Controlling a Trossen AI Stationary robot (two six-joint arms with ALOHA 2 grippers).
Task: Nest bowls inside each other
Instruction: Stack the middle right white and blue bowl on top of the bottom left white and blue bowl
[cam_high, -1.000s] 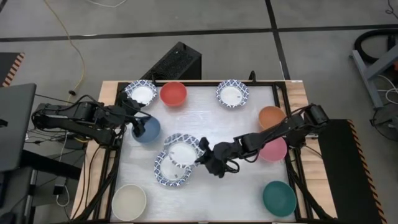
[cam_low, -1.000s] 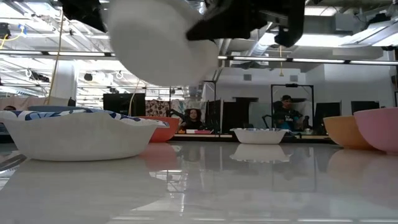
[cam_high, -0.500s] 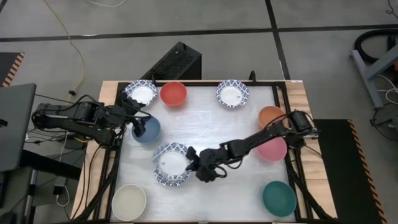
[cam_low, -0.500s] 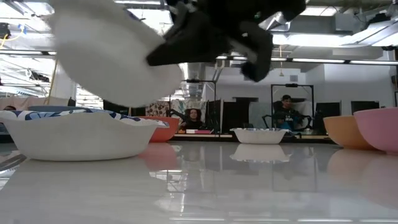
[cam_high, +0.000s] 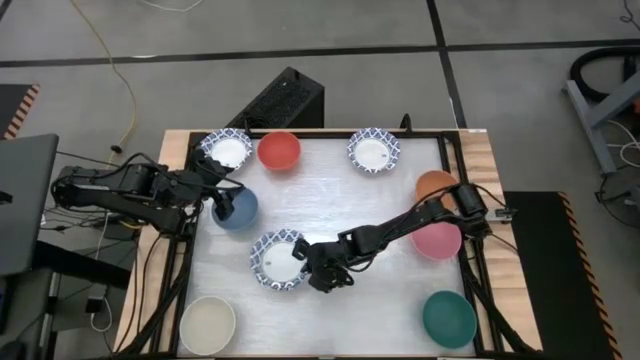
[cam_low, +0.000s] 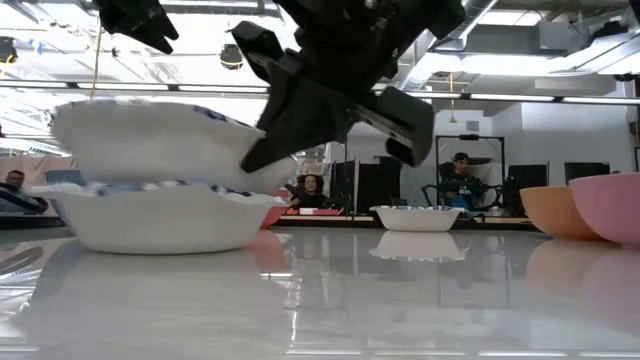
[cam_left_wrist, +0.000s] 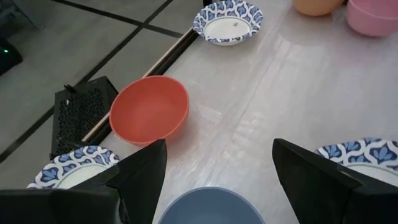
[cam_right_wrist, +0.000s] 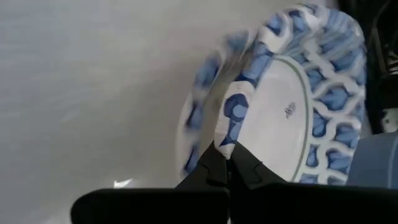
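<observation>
Two white bowls with blue-patterned rims are stacked left of the table's middle. The upper one (cam_high: 275, 257) (cam_low: 150, 140) lies over the lower one (cam_low: 160, 218), and my right gripper (cam_high: 312, 268) (cam_right_wrist: 229, 163) is shut on it. Whether its underside rests inside the lower bowl I cannot tell. At the left edge my left gripper (cam_high: 222, 204) (cam_left_wrist: 217, 180) hangs open above the dark blue bowl (cam_high: 240, 210) (cam_left_wrist: 208, 206), touching nothing. My right gripper pinches the upper bowl's patterned rim (cam_right_wrist: 227, 144) between its two fingers, on the side facing the table's right edge. The fingers (cam_right_wrist: 211, 167) come slanting down from the right. The bowl lies nearly level over the lower bowl, its held side slightly lower.
Along the far edge stand a patterned bowl (cam_high: 228, 150), a red one (cam_high: 278, 150) and another patterned one (cam_high: 373, 150). Orange (cam_high: 436, 185) and pink (cam_high: 438, 241) bowls sit at the right, teal (cam_high: 449, 318) near right, cream (cam_high: 208, 323) near left.
My right gripper has gone down and toward the table's near left, rolling its wrist, carrying the patterned bowl with it. The bowl, tilted and high before, now lies nearly level right over the second patterned bowl, which has shifted a little.
</observation>
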